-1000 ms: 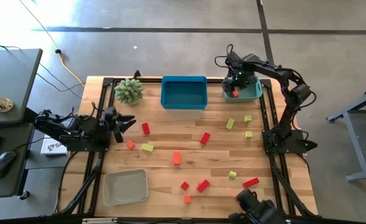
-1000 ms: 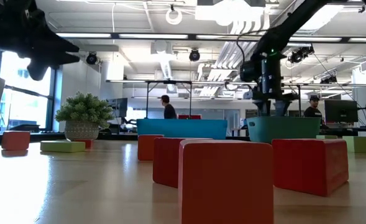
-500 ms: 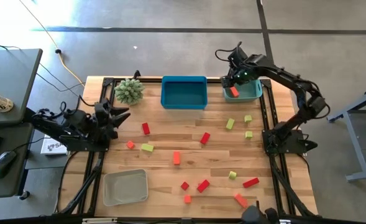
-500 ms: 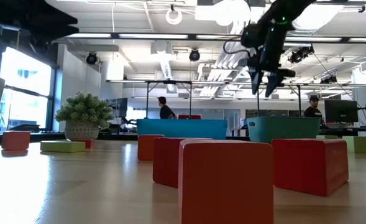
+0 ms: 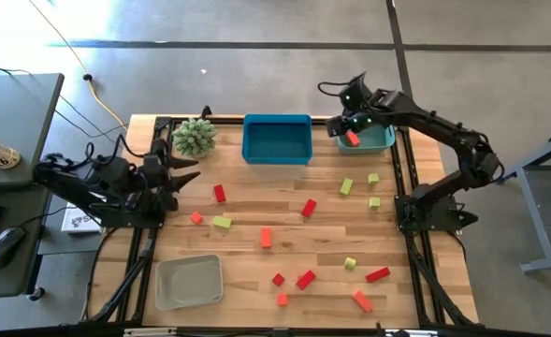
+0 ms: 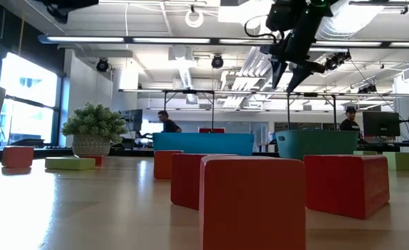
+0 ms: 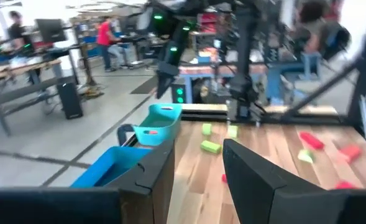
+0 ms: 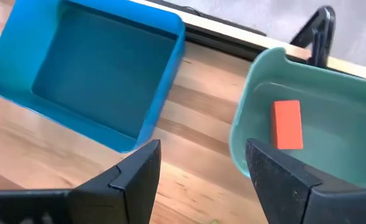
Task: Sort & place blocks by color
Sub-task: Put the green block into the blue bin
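The left pincer (image 5: 186, 172) is held with its fingers spread and empty at the left edge of the wooden tabletop (image 5: 256, 257), just below a spiky green potted plant (image 5: 194, 137) at the far left corner. A pale grey rectangular tray (image 5: 189, 282) is seen near the front left corner. Small plastic blocks are scattered over the middle of the tabletop: a red bar (image 5: 220, 194), an orange cube (image 5: 196, 218) and a yellow-green bar (image 5: 222, 222) toward the left, an orange bar (image 5: 266, 238) and a red bar (image 5: 309, 208) near the centre, and red blocks (image 5: 305, 279) nearer the front edge. A bright blue rectangular bin (image 5: 277, 139) is set at the middle of the far edge. Beside it, at the far right corner, a teal tub (image 5: 376, 140) is placed, with one orange block (image 8: 287, 124) lying flat inside. The right pincer (image 6: 287, 73) is raised above that tub, fingers parted and holding nothing. Yellow-green cubes (image 5: 347, 186) lie near the right edge, and a red bar (image 5: 377, 274) and an orange bar (image 5: 362, 300) near the front right corner.
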